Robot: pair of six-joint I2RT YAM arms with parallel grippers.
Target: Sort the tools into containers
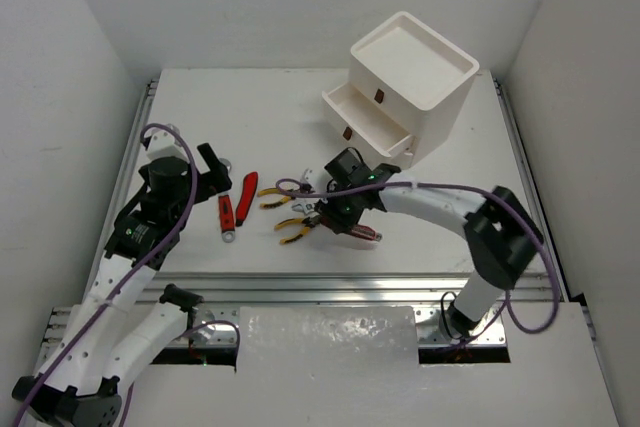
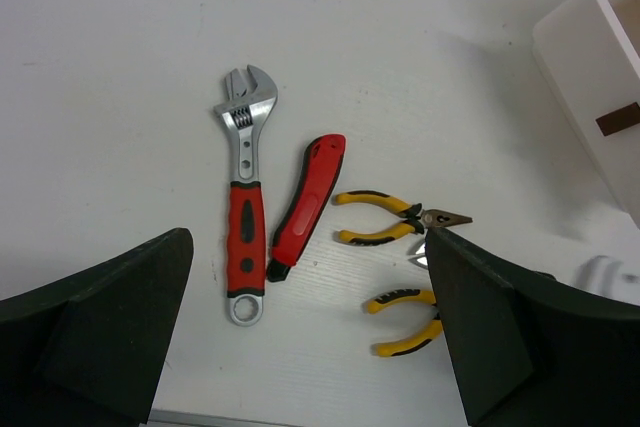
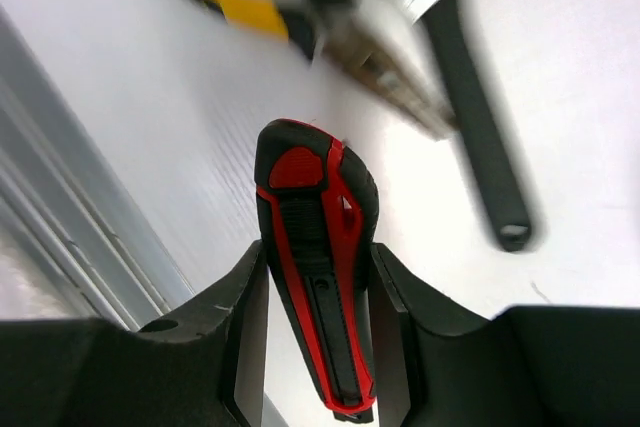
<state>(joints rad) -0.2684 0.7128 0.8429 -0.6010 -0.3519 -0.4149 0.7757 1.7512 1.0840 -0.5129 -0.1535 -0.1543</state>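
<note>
1. Right pincer (image 3: 318, 287) pinches a red-and-black knife (image 3: 318, 197) low over the surface (image 1: 250, 107).
2. Left pincer (image 2: 305, 297) is spread, holding nothing (wrench (image 2: 245, 217) and pliers (image 2: 385, 217) lie below it).
3. Risk: the grip on the slick handle is narrow, so the knife may pivot or slip on the way to the drawer unit (image 1: 445, 122).

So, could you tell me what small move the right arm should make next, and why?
Probably a short lift straight up: the right gripper is shut on a utility knife, pliers lie close beneath it, and the open drawer of the drawer unit sits farther back.
</note>
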